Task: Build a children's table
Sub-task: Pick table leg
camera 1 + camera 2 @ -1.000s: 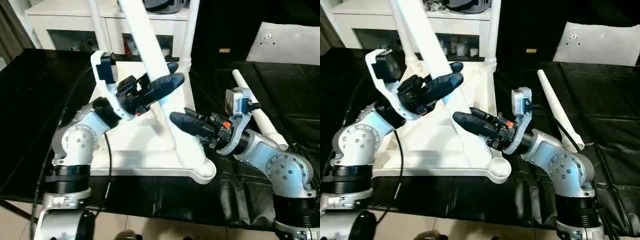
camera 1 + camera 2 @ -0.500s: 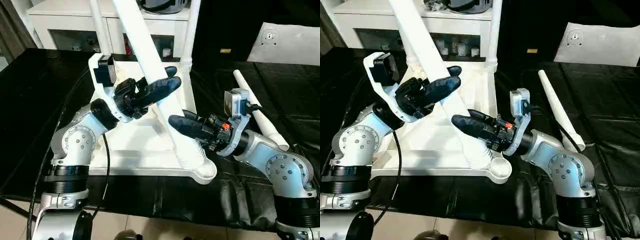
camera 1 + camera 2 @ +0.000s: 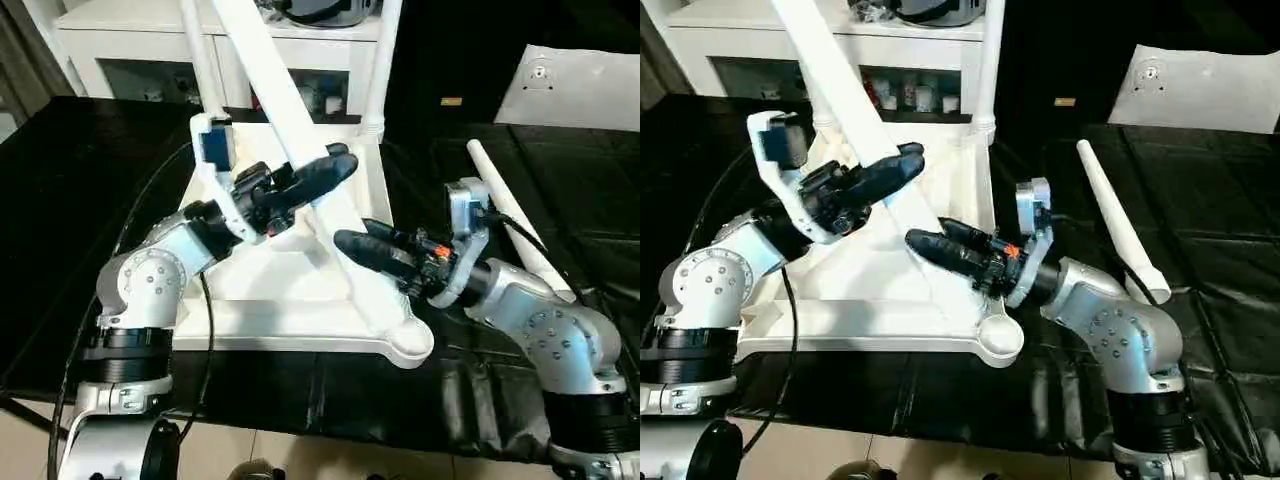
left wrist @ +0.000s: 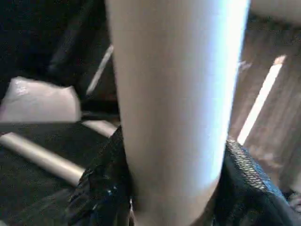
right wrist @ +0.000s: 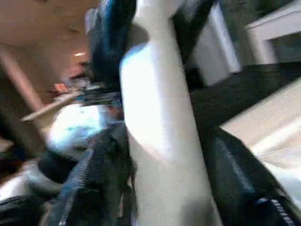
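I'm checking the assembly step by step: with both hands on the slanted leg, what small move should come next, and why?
Probably tip the leg upright over the near corner socket and press it in. It leans well off vertical, its thick end at that corner of the tabletop, with the left hand gripping higher up and the right hand lower.

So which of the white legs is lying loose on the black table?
The leg beside the right arm: it lies flat on the black cover, ungripped. Two legs stand upright in the tabletop's far corners, and both grippers flank the leaning leg.
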Motion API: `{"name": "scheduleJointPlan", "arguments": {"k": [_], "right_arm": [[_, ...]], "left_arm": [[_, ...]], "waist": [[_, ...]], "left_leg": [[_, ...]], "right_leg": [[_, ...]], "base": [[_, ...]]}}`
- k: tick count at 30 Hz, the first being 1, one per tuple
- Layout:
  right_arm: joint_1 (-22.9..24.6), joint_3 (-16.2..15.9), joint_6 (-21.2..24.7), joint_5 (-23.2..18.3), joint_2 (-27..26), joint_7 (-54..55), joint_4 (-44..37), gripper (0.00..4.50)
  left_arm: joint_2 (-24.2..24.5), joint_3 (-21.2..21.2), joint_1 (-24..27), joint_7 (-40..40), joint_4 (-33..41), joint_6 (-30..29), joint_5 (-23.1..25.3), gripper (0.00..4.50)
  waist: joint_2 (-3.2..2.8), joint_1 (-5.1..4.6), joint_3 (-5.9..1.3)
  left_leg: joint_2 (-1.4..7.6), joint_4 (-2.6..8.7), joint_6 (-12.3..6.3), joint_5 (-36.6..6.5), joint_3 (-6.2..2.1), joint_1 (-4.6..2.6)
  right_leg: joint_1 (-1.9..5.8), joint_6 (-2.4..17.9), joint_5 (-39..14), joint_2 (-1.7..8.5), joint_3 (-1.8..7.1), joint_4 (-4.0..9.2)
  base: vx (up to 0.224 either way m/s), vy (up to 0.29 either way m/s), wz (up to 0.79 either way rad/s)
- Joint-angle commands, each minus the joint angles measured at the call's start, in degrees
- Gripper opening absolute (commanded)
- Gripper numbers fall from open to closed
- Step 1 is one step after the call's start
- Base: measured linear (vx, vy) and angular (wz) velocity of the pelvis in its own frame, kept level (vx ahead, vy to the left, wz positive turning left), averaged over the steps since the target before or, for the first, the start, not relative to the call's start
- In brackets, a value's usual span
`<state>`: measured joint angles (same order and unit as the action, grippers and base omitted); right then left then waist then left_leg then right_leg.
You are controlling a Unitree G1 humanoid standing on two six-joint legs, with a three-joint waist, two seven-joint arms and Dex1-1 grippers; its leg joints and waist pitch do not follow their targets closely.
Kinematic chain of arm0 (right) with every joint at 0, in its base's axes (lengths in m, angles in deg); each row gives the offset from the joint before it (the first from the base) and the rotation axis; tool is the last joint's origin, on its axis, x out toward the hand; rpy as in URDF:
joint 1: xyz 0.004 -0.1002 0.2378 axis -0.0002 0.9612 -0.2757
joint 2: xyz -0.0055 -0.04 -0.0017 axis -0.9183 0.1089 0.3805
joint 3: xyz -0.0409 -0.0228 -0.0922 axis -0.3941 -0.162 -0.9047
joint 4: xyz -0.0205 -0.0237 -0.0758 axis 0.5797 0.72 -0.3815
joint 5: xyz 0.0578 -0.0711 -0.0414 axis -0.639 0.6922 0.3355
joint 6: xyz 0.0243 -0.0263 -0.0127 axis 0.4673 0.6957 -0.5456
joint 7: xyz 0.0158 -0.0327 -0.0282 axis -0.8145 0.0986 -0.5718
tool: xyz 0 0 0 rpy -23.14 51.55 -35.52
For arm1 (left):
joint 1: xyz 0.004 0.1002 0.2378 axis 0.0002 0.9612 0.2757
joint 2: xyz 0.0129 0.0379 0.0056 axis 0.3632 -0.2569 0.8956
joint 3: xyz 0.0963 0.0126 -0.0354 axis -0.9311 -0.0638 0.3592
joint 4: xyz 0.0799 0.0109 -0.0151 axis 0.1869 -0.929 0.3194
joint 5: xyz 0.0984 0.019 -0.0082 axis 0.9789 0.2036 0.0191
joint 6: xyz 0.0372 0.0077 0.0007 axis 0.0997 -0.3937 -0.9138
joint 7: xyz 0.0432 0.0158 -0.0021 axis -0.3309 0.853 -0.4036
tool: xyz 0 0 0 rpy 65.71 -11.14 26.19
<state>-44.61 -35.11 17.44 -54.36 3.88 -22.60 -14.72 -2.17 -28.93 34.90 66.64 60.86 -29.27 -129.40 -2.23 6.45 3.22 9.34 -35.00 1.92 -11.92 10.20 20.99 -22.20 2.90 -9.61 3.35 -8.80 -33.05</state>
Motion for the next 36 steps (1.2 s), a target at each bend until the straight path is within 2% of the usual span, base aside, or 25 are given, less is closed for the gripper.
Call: {"name": "scheduleJointPlan", "arguments": {"k": [1,5,6,7,9,10,11,12,13,14,15,18,19,21,22,25,29,33,34,35,36], "right_arm": [[-1.3,0.1,-2.5,2.3,-0.4,1.8,0.8,2.93],[-2.1,0.5,-4.8,4.1,-1.0,3.7,2.2,3.1],[-2.6,0.3,-6.7,6.0,-1.1,4.9,3.0,3.35],[-3.0,0.0,-7.9,7.4,-1.1,5.6,3.3,3.4],[-3.3,-0.2,-8.3,7.9,-1.1,5.8,3.5,3.6],[-4.2,-2.9,-11.8,12.8,-0.6,7.4,3.3,3.6],[-4.7,-4.9,-14.1,16.1,-0.4,8.2,2.9,3.73],[-4.7,-4.9,-14.1,16.1,-0.4,8.2,2.9,3.8],[-5.2,-7.8,-18.2,21.4,-0.9,10.9,3.5,3.84],[-5.6,-10.0,-17.2,23.1,-0.3,11.4,3.5,3.97],[-6.0,-12.3,-15.6,24.3,0.8,10.6,3.5,3.97],[-6.1,-14.4,-12.7,24.8,1.0,10.7,3.6,4.2],[-5.9,-14.5,-12.6,25.4,0.1,12.0,4.1,4.2],[-5.9,-14.7,-12.8,25.8,-0.2,12.4,4.4,4.2],[-5.8,-15.2,-12.4,27.0,-1.6,14.4,5.6,4.2],[-6.0,-14.6,-12.4,27.4,-4.9,17.3,8.0,3.93],[-6.3,-16.1,-12.3,28.5,-6.0,18.6,9.2,3.6],[-6.4,-16.2,-12.0,29.5,-7.0,19.5,10.0,3.25],[-6.5,-16.1,-11.8,29.9,-7.2,20.0,10.4,3.04],[-6.5,-16.1,-11.8,29.9,-7.2,20.0,10.4,3.04],[-6.7,-15.9,-11.5,30.4,-7.6,20.8,11.2,2.96]], "left_arm": [[-0.1,0.5,-0.7,-2.6,-0.1,0.7,1.3,1.88],[0.0,1.0,-1.1,-5.3,-0.5,1.8,2.9,1.85],[0.5,0.9,-1.3,-6.9,-0.5,2.7,4.4,1.85],[0.9,0.5,-1.3,-7.8,-0.2,3.1,5.4,1.84],[1.1,0.3,-1.4,-8.2,0.1,3.1,5.9,1.84],[2.1,-1.4,-1.8,-10.8,1.2,3.0,9.2,1.84],[2.8,-2.9,-2.1,-12.4,2.0,2.8,11.5,1.84],[2.8,-2.9,-2.1,-12.4,2.0,2.8,11.5,1.84],[2.6,-3.4,-2.8,-15.7,2.7,2.0,13.0,1.84],[2.6,-4.2,-3.2,-17.0,3.4,2.1,14.3,1.84],[2.7,-5.0,-3.4,-18.2,4.0,1.9,15.4,1.84],[2.3,-5.8,-3.6,-19.8,5.1,1.5,16.5,1.84],[2.1,-6.3,-3.7,-20.5,5.7,1.3,16.9,1.84],[2.1,-6.6,-3.8,-20.8,5.9,1.2,17.3,1.84],[1.9,-7.5,-4.1,-21.9,6.9,0.6,18.1,1.84],[1.7,-8.6,-4.0,-22.8,8.5,-0.6,18.4,1.84],[1.9,-9.2,-4.1,-23.0,9.6,-1.9,18.4,1.84],[2.1,-9.4,-4.4,-23.3,9.6,-2.1,19.0,1.84],[2.1,-9.4,-4.5,-23.2,9.6,-2.4,18.8,1.84],[2.1,-9.4,-4.5,-23.2,9.6,-2.4,18.8,1.84],[2.1,-9.4,-4.5,-23.2,9.8,-2.7,18.6,1.84]], "waist": [[0.27,0.0,-4.32],[0.3,-0.13,-4.33],[0.29,-0.08,-4.37],[0.39,-0.13,-4.37],[0.28,-0.15,-4.34],[0.61,-0.19,-4.33],[0.44,-0.24,-4.28],[0.42,-0.31,-4.27],[0.6,-0.28,-4.25],[0.76,-0.41,-4.21],[0.67,-0.39,-4.21],[0.59,-0.39,-4.2],[1.09,-0.42,-4.32],[0.92,-0.34,-4.27],[1.13,-0.38,-4.25],[0.95,-0.46,-4.23],[0.86,-0.71,-4.22],[0.79,-0.83,-4.18],[0.82,-0.91,-4.2],[0.83,-1.0,-4.18],[0.65,-1.0,-4.2]], "left_leg": [[4.52,3.88,-1.86,-4.7,-2.07,-0.71],[4.73,3.94,-2.03,-4.6,-2.2,-0.72],[4.74,3.91,-2.3,-4.4,-2.18,-0.7],[4.75,3.92,-2.27,-4.1,-2.18,-0.64],[4.71,3.92,-2.22,-4.2,-2.15,-0.76],[4.64,3.93,-2.27,-4.0,-2.13,-0.62],[4.69,3.93,-1.89,-3.8,-2.2,-0.69],[4.69,3.94,-1.89,-4.0,-2.15,-0.78],[4.62,3.88,-2.03,-4.1,-2.03,-0.75],[4.57,3.88,-1.79,-3.6,-2.03,-0.63],[4.67,3.93,-1.84,-3.7,-2.11,-0.77],[4.89,3.87,-2.66,-3.6,-2.18,-0.67],[4.9,3.82,-2.79,-3.4,-2.11,-0.55],[4.85,3.83,-2.81,-3.1,-2.15,-0.51],[4.81,3.83,-2.73,-3.3,-2.07,-0.56],[4.89,3.91,-2.25,-3.7,-2.17,-0.65],[4.95,3.89,-1.98,-3.5,-2.19,-0.57],[4.79,3.9,-1.85,-4.1,-2.17,-0.55],[4.78,3.9,-1.74,-3.9,-2.18,-0.48],[4.78,3.91,-1.71,-4.1,-2.2,-0.53],[4.8,3.9,-1.61,-4.0,-2.22,-0.56]], "right_leg": [[3.25,1.6,-19.5,6.83,4.56,4.71],[3.18,2.0,-18.4,6.71,4.55,4.52],[3.23,2.2,-17.7,6.78,4.61,4.44],[3.21,2.3,-17.2,6.77,4.63,4.38],[3.16,2.4,-17.3,6.78,4.63,4.32],[3.3,2.3,-17.3,6.74,4.67,4.2],[3.04,2.0,-17.4,6.57,4.63,4.06],[3.01,1.8,-17.6,6.61,4.68,4.09],[3.16,2.0,-18.2,6.95,4.77,4.15],[3.09,2.1,-18.0,6.71,4.71,4.14],[3.14,2.2,-17.9,6.69,4.73,4.07],[3.23,2.9,-16.5,6.8,4.94,3.89],[3.29,3.1,-15.9,6.89,4.98,3.87],[3.21,3.4,-15.8,6.89,4.97,3.76],[3.19,3.3,-16.2,6.89,5.0,3.71],[3.1,3.6,-17.1,7.01,4.96,3.94],[3.15,3.9,-15.1,6.93,5.05,3.61],[3.2,3.5,-15.6,6.92,5.05,3.75],[3.26,3.5,-15.4,6.95,5.06,3.69],[3.25,3.6,-15.6,6.94,5.04,3.71],[3.21,3.7,-15.5,6.93,5.06,3.67]], "base": [[0.0,0.0,0.0],[0.0,0.0,0.0],[0.0,0.0,0.0],[0.0,0.0,0.0],[0.0,0.0,0.0],[0.0,0.0,0.0],[0.0,0.0,0.0],[0.0,0.0,0.0],[0.0,0.0,0.0],[0.0,0.0,0.0],[0.0,0.0,0.0],[0.0,0.0,0.0],[0.0,0.0,0.0],[0.0,0.0,0.0],[0.0,0.0,0.0],[0.0,0.0,0.0],[0.0,0.0,0.0],[0.0,0.0,0.0],[0.0,0.0,0.0],[0.0,0.0,0.0],[0.0,0.0,0.0]]}}
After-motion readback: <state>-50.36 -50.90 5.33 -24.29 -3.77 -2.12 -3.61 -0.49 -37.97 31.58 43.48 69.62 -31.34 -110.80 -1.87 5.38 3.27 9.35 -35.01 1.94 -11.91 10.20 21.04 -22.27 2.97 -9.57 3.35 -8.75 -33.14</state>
